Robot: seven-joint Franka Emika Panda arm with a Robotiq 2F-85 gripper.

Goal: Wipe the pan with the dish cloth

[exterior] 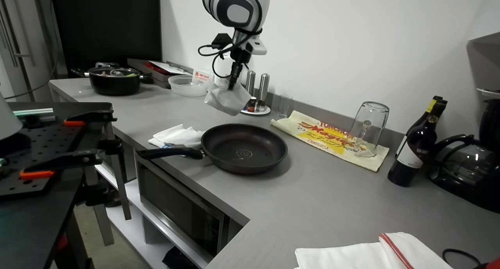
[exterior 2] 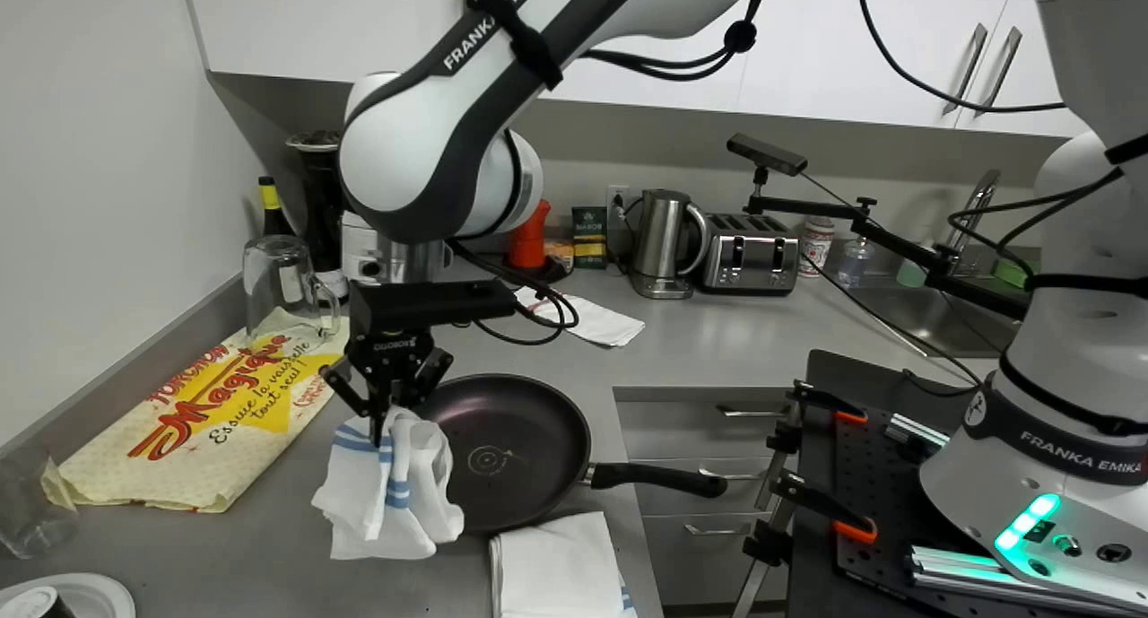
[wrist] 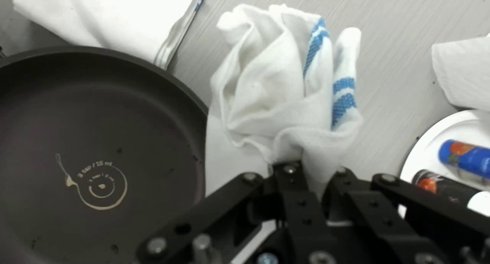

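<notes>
A plain white wall (exterior: 351, 46) rises behind the grey desk (exterior: 332, 206). From my seat far away, I see the black pan (exterior: 244, 152) sitting flat on it, with its handle (exterior 2: 659, 479) poking out past the edge.

How far am I? The picking-up part looks done, because the dish cloth (wrist: 275, 91) is up off the desk. The wiping part I can't be sure about. The cloth is not down in the pan, and the wrist view shows little dark specks (wrist: 115, 248) in there, but I think the rubbing is most likely over.

My fingers (wrist: 300, 202) are pinched tight on the cloth. A bit of it is caught between the tips, and the rest flops out past them, loose and crumply. The pan is lower down and off to one side of the fingers. Seen from the wrist, the cloth is just beside the pan, not over its middle. I think I need to go farther from the pan, then let the cloth go. A folded cloth (exterior 2: 556, 564) lies by the pan too; I can't tell if they touch.
</notes>
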